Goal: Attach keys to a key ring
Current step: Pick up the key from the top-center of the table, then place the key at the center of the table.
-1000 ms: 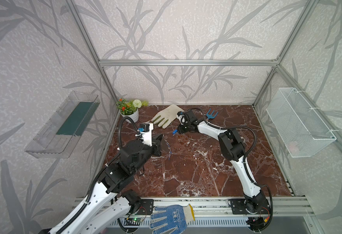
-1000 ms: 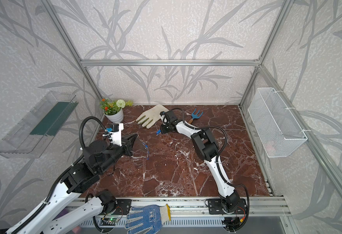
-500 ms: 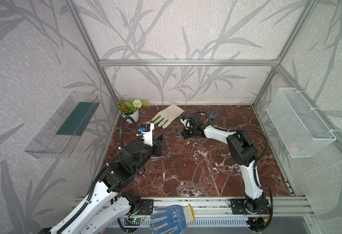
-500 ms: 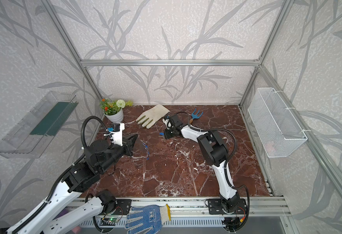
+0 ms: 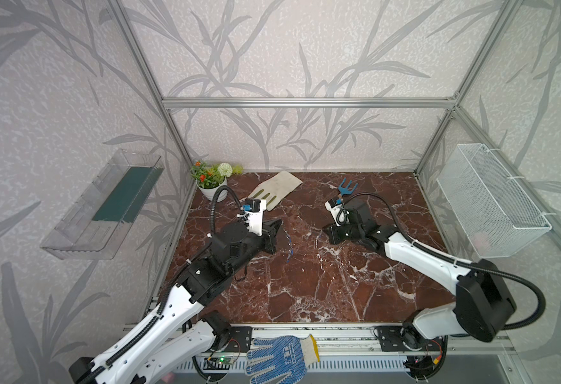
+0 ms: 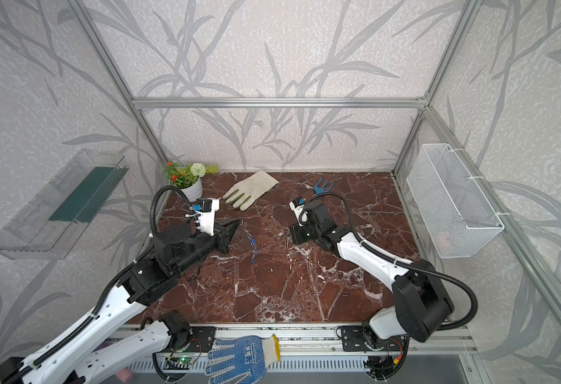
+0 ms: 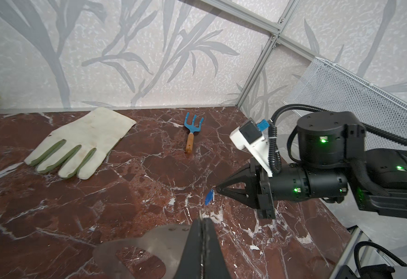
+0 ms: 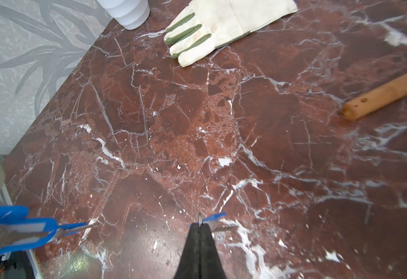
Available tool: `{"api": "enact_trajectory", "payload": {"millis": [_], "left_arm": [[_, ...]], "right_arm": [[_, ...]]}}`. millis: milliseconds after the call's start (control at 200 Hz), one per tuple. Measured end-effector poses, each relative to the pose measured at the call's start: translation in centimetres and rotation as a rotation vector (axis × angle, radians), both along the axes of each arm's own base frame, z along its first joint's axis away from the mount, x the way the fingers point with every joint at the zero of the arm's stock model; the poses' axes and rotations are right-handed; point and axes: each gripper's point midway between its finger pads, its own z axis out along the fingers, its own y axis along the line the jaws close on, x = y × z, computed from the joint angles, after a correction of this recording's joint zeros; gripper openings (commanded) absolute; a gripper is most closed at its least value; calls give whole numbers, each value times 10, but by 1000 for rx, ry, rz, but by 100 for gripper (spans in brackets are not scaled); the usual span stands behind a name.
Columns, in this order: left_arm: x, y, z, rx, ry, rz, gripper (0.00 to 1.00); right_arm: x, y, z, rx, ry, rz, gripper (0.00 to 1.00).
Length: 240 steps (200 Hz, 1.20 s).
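My left gripper (image 7: 202, 218) is shut on the edge of the key ring (image 7: 144, 244), a flat silver-grey plate with an oval cutout, held well above the marble floor. In both top views the gripper (image 5: 280, 222) (image 6: 239, 221) points toward the middle, and several blue keys (image 5: 290, 254) (image 6: 254, 247) hang from the plate. My right gripper (image 8: 199, 223) (image 7: 218, 188) is shut on the wire ring of one blue key (image 8: 214, 216) (image 7: 209, 196), which dangles from its tips. This gripper (image 5: 324, 229) faces the left one across a short gap.
A cream work glove (image 5: 277, 189) and a blue hand fork (image 5: 347, 188) lie at the back. A flower pot (image 5: 211, 179) stands in the back left corner. A wire basket (image 5: 492, 199) hangs on the right wall and a clear shelf (image 5: 106, 206) on the left wall.
My right arm has drawn back from beside the cream glove, rightward and toward the front, carrying the blue key. The left arm and plate have moved a little to the right.
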Motion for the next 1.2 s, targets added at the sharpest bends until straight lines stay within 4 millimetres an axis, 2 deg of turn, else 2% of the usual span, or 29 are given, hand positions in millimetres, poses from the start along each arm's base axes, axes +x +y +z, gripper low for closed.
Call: {"api": "enact_trajectory", "payload": {"millis": [180, 380, 510, 635, 870, 1200], "left_arm": [[0, -37, -17, 12, 21, -91, 0], [2, -71, -37, 32, -1, -183, 0], [7, -82, -53, 70, -15, -220, 0], [8, -80, -64, 87, -43, -211, 0], [4, -53, -88, 127, -102, -134, 0], [6, -45, -78, 107, -153, -94, 0]], "right_arm": [[-30, -30, 5, -36, -27, -27, 0], [-57, -56, -12, -93, 8, -54, 0], [-64, -65, -19, -120, 27, -69, 0], [-65, -67, -21, -128, 37, -73, 0], [-67, -67, -36, -156, 86, -66, 0], [-70, -62, -70, -198, 200, -48, 0]]}}
